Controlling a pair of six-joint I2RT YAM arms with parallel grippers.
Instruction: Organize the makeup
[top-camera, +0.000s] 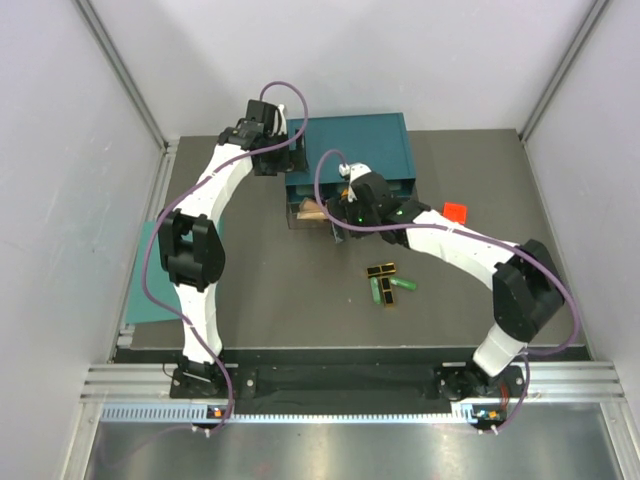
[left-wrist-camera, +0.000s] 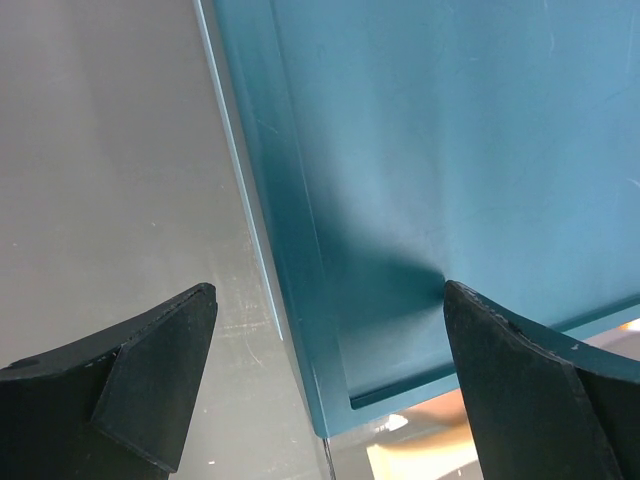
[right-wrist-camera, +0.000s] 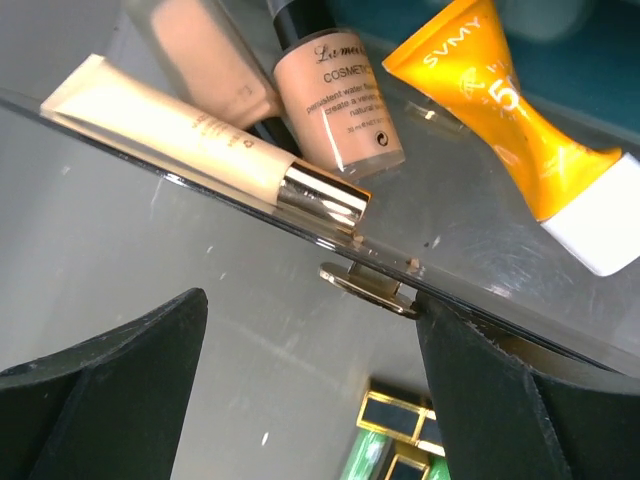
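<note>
In the right wrist view a clear drawer (right-wrist-camera: 470, 235) holds a cream slim tube (right-wrist-camera: 190, 140), a tan bottle (right-wrist-camera: 335, 105) and an orange-white tube (right-wrist-camera: 500, 100). Its gold handle (right-wrist-camera: 368, 285) sits just ahead of my open right gripper (right-wrist-camera: 310, 305), close to the right finger. Green sticks (top-camera: 395, 288) and black-and-gold cases (top-camera: 381, 271) lie on the table; they also show low in the right wrist view (right-wrist-camera: 400, 435). My right gripper (top-camera: 342, 215) is at the drawer front. My left gripper (top-camera: 285, 158) is open over the teal organizer's left front corner (left-wrist-camera: 330, 360).
The teal organizer (top-camera: 350, 145) stands at the back centre with its drawer (top-camera: 312, 212) pulled out. A small red cube (top-camera: 455, 212) lies right of it. A flat teal panel (top-camera: 150, 275) lies at the table's left edge.
</note>
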